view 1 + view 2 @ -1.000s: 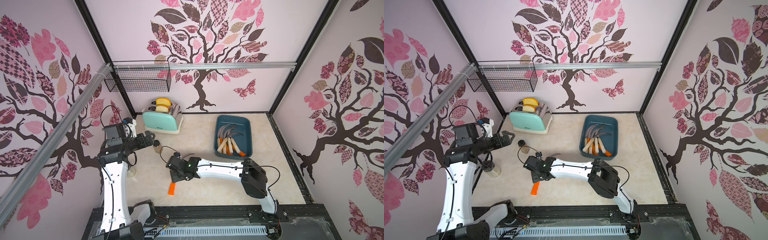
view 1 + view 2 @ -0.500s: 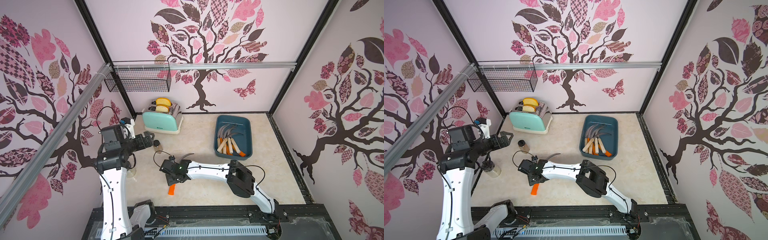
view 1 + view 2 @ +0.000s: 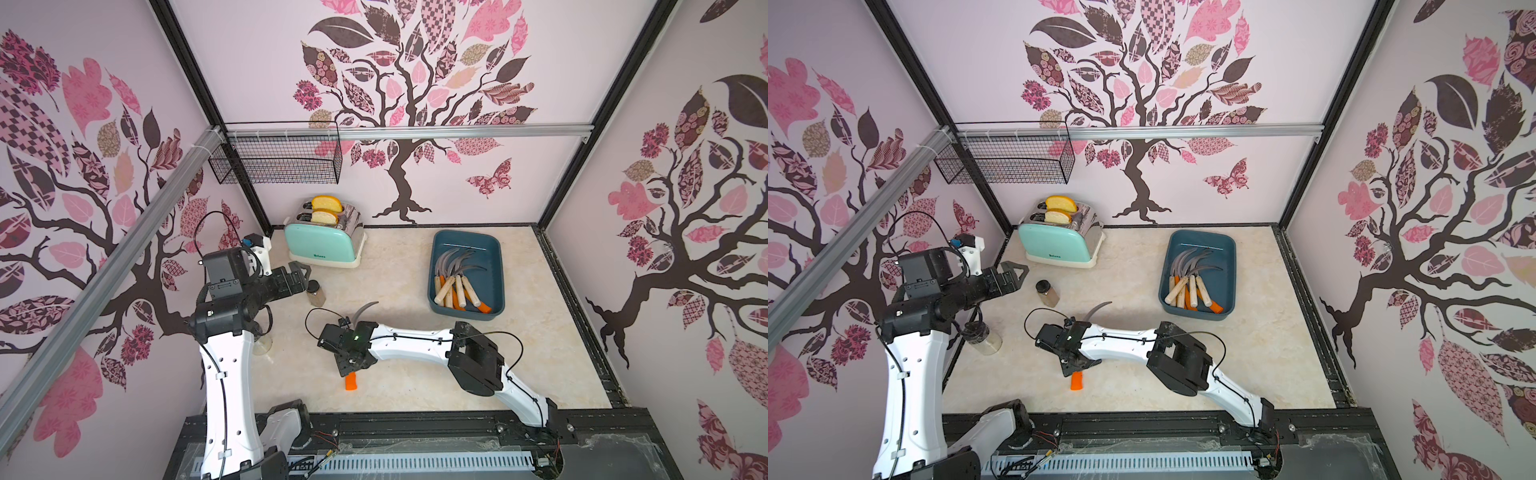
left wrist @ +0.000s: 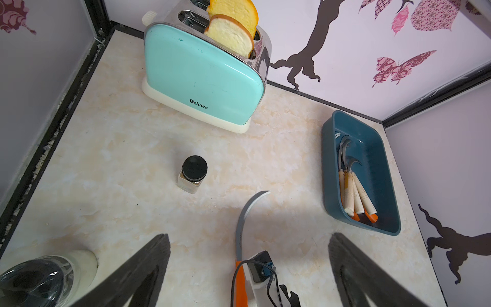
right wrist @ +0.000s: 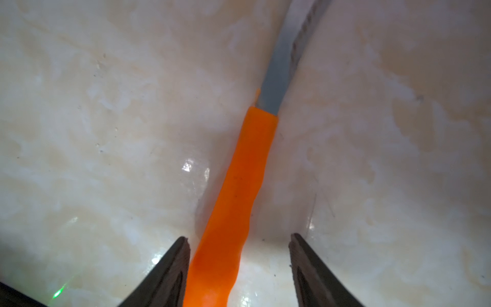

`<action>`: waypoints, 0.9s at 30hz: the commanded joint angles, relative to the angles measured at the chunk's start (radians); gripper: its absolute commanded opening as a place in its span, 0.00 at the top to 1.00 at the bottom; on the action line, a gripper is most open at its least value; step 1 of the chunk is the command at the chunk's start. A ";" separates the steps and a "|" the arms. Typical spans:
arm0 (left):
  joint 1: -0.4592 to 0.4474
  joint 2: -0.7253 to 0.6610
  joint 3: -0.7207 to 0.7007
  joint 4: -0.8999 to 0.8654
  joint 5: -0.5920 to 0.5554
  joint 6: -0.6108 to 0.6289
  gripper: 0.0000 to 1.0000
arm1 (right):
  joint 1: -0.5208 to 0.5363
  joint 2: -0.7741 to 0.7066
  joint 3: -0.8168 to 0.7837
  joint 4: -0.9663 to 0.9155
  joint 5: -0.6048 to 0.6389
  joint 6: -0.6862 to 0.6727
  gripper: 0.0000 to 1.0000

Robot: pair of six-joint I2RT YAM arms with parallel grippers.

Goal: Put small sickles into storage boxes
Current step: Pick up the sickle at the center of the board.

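ITEM: small sickle [image 3: 360, 316], orange handle, curved grey blade. 1 pc loose on table [image 3: 399, 274].
LOC: lies flat toward the front-middle of the table, well apart from the storage box [image 3: 488, 257]. Blade tip points away from the spice jar [image 3: 316, 293] and doesn't touch it.
IN BOX ALREADY: several sickles [image 3: 455, 286], pale and orange handles mixed, handles at the near end, blades fanned toward the far end. Exact count unclear, they overlap.
R END EFFECTOR [image 5: 238, 238]: low over the handle, jaws apart and astride it. In the wrist view one finger is right against the orange and the other has a clear gap. I don't read this as clamped yet.
L END EFFECTOR [image 3: 305, 276]: spread wide, holds nothing, hangs near the spice jar.
HANDLING (my est.): light, rigid, no flex. Handle looks like smooth, glossy plastic, so prob. slick. Blade is thin and edged, a bad place to pinch.
GRIP PT: I'd take the handle across its width, approx mid-length. The butt end shows past the end effector in both top views, so that's about where I am.
RISK: blade weight may swing the sickle in the jaws on lift. It sits low and flat, so the fingers must go nearly to the table.
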 commanded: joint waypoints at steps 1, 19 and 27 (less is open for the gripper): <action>0.006 0.009 0.018 -0.004 0.023 0.005 0.03 | 0.009 0.019 0.022 -0.051 0.014 -0.016 0.38; 0.006 0.029 0.013 0.007 0.062 0.001 0.03 | 0.009 -0.054 -0.121 -0.042 0.026 -0.031 0.48; 0.006 0.037 0.009 0.008 0.066 0.006 0.03 | 0.009 -0.056 -0.130 -0.039 0.020 -0.039 0.52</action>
